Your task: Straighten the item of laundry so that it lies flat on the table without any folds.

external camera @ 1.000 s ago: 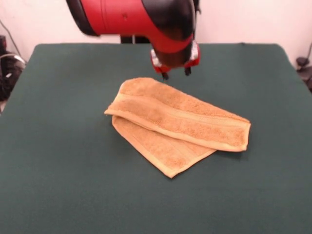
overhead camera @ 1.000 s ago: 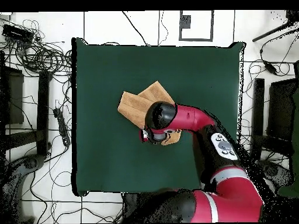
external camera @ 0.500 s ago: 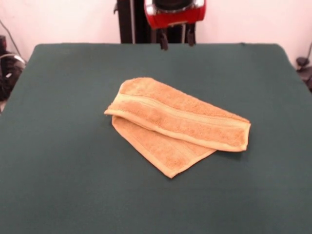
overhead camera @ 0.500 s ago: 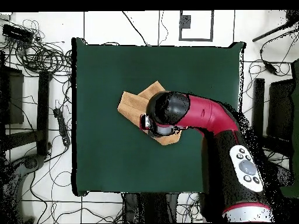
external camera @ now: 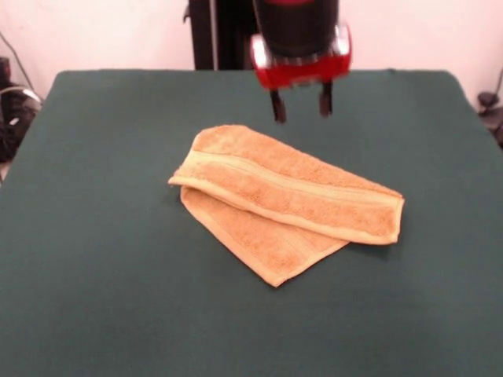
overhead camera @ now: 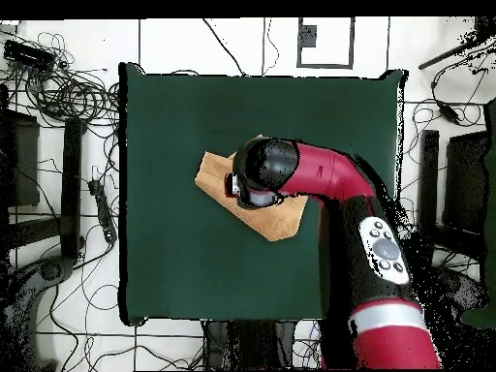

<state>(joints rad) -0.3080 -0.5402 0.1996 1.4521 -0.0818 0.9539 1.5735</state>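
The towel (external camera: 287, 200) was found near the middle of the desk (external camera: 94, 259), folded over on itself, with a lower layer protruding toward the camera in the front view. Its long axis was seen running diagonally, from the upper left to the lower right of that view. The claw (external camera: 299, 104) was observed above the towel's middle, clear of the cloth, its two fingers parted and nothing held. The folded layer was judged to lie right beneath the claw.
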